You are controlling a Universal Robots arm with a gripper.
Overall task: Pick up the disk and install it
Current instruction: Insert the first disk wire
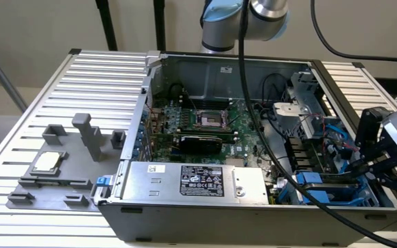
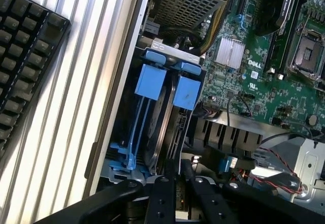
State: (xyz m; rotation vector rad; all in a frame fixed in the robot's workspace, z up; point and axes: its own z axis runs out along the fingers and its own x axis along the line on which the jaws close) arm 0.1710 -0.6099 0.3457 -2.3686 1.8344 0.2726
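The disk [image 2: 161,125] stands on edge in the blue drive cage [image 2: 118,155] at the corner of the open computer case [image 1: 150,103]. It is silver-grey, with blue carrier tabs [image 2: 152,82] at its far end. My gripper [image 2: 176,172] reaches down onto its near edge. The two black fingers [image 2: 163,191] are almost together, pinching the thin edge of the disk. In the exterior view the gripper [image 1: 359,168] is at the case's right side, just above the disk [image 1: 326,178] and the cage [image 1: 343,195].
A green motherboard [image 1: 205,121] and a silver power supply [image 1: 195,183] fill the case. A thick black cable [image 1: 254,103] hangs across it. A grey fixture holding a square chip [image 1: 47,161] sits on the ribbed table [image 1: 102,67]. A black keyboard [image 2: 25,56] lies beside the case.
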